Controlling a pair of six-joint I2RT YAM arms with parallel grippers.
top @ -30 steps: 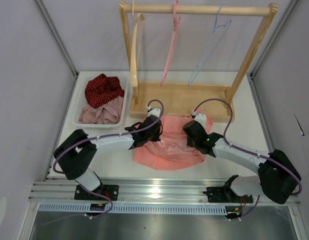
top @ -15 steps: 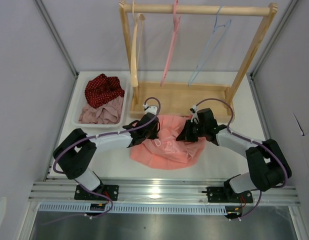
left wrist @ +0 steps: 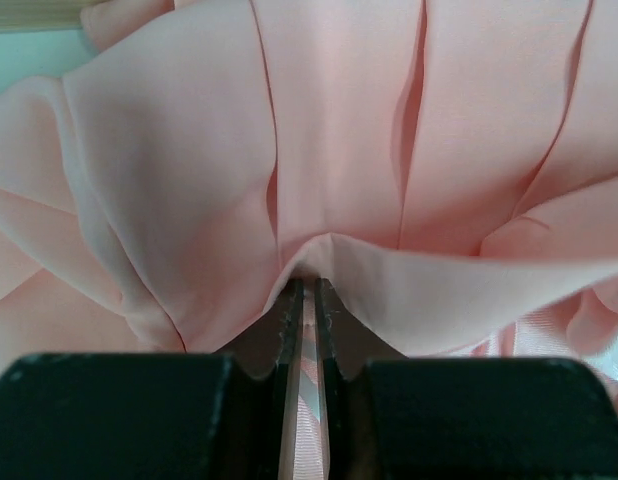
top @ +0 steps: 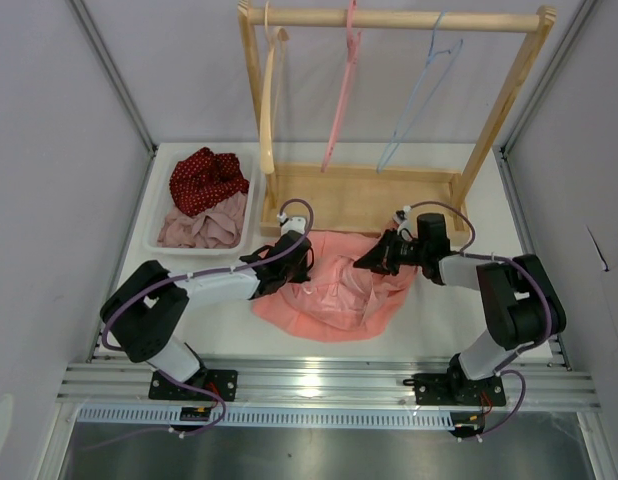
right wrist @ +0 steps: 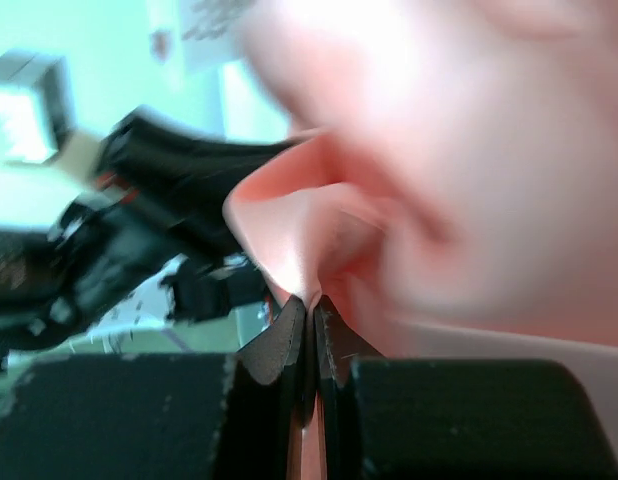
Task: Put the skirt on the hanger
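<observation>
- White tabletop (top: 224,325) between grey walls, with a wooden rack (top: 509,90) standing at its far edge.
- Your left gripper (left wrist: 307,285) has its fingers pinched together on a fold of the skirt (top: 334,300). A thin strip of fabric shows between the pads.
- Your right gripper (right wrist: 311,300) is likewise clamped on a skirt edge. Its wrist view is blurred beyond the tips.
- The skirt lies mostly on the table, just in front of the rack base. Its far edge lies along the rack base, beyond the two grips.
- The pale blue hanger (top: 414,100) hangs rightmost on the rack rail, well apart from the skirt.
- Judgement: the step in hand is regripping the skirt with the right gripper.
  - Keep the left grip still and open the right to regrip.
  - Only then draw them apart, just until the edge is straight.
  - Both pinches look shallow, so move slowly or the fabric may slip.
  - Expect the pleats to sag.
</observation>
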